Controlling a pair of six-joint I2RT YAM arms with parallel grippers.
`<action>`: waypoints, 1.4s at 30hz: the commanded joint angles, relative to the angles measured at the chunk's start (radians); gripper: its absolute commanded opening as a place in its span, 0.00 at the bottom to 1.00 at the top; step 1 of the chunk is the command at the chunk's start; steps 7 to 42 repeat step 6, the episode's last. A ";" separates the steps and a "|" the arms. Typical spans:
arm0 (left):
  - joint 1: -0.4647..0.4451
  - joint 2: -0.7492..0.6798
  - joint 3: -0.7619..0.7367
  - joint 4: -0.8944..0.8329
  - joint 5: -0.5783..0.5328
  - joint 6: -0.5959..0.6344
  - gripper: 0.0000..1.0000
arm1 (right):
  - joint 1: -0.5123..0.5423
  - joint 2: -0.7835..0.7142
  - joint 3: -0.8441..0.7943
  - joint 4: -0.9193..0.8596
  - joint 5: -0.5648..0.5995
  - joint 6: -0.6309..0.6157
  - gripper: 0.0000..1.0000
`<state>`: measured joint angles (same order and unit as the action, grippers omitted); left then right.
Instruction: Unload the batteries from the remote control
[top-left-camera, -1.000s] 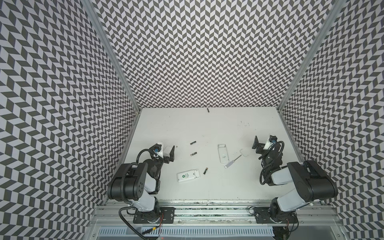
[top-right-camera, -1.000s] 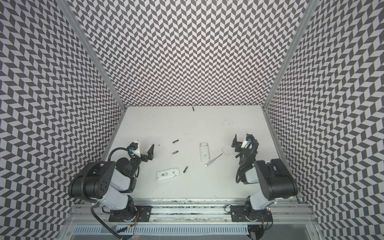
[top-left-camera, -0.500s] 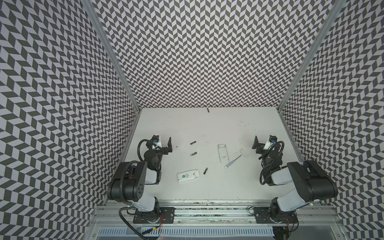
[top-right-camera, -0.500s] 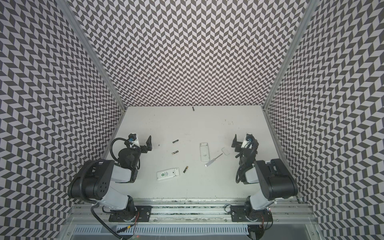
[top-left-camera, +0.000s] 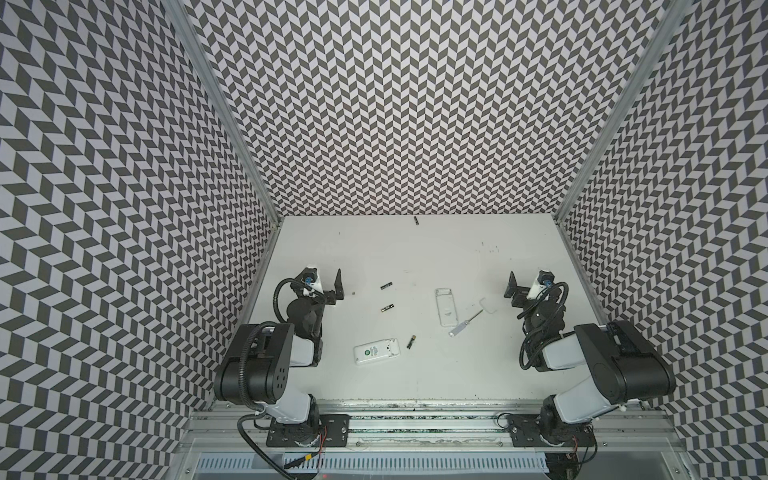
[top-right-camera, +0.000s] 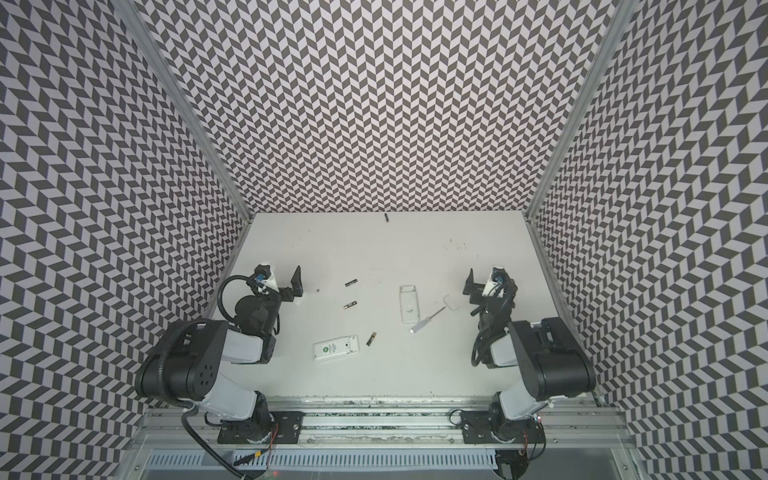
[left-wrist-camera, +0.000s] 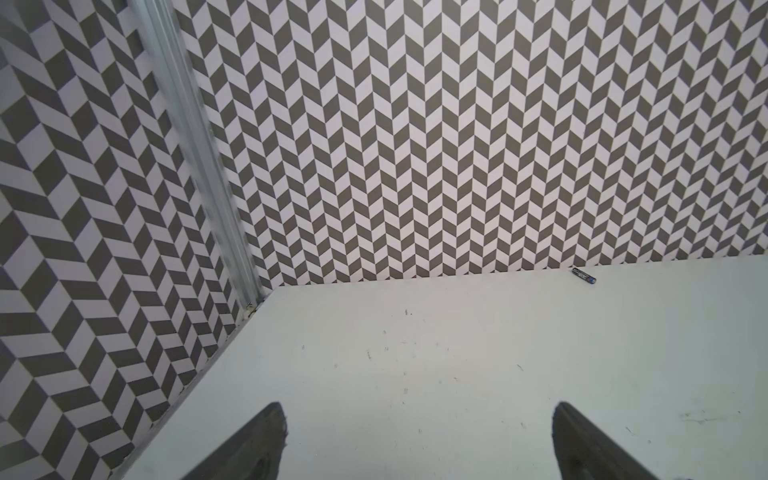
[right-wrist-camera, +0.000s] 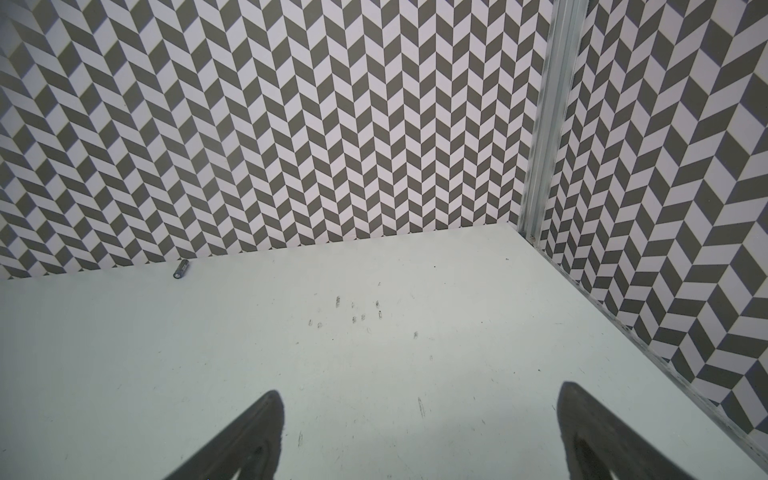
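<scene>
The white remote control (top-left-camera: 377, 351) (top-right-camera: 336, 348) lies near the front of the table with its battery bay open. Several batteries lie loose: two (top-left-camera: 386, 285) (top-left-camera: 387, 308) left of centre, one (top-left-camera: 411, 341) beside the remote's end, and one (top-left-camera: 415, 220) (left-wrist-camera: 584, 275) (right-wrist-camera: 181, 269) at the back wall. My left gripper (top-left-camera: 324, 280) (left-wrist-camera: 419, 419) is open and empty at the left, facing the back wall. At the right side my right gripper (top-left-camera: 525, 280) (right-wrist-camera: 419, 411) also stands open, holding nothing. Both hover over bare table.
A translucent white remote-shaped shell (top-left-camera: 445, 306) lies right of centre, with a clear-handled screwdriver (top-left-camera: 465, 324) and a small white cover piece (top-left-camera: 487, 304) beside it. A tiny screw (top-left-camera: 353, 293) sits near the left gripper. Patterned walls close in three sides.
The left gripper has turned slightly to face the back wall and moved a little toward it. The right arm has not moved.
</scene>
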<state>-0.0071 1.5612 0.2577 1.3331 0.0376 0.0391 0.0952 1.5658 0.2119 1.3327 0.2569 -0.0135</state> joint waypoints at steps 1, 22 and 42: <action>-0.005 -0.007 0.004 -0.092 -0.055 -0.031 1.00 | -0.001 0.011 -0.003 0.053 -0.004 0.010 0.99; -0.005 -0.020 -0.059 0.018 -0.004 -0.010 1.00 | -0.020 0.007 0.001 0.036 -0.049 0.018 0.99; -0.005 -0.020 -0.059 0.018 -0.004 -0.010 1.00 | -0.020 0.007 0.001 0.036 -0.049 0.018 0.99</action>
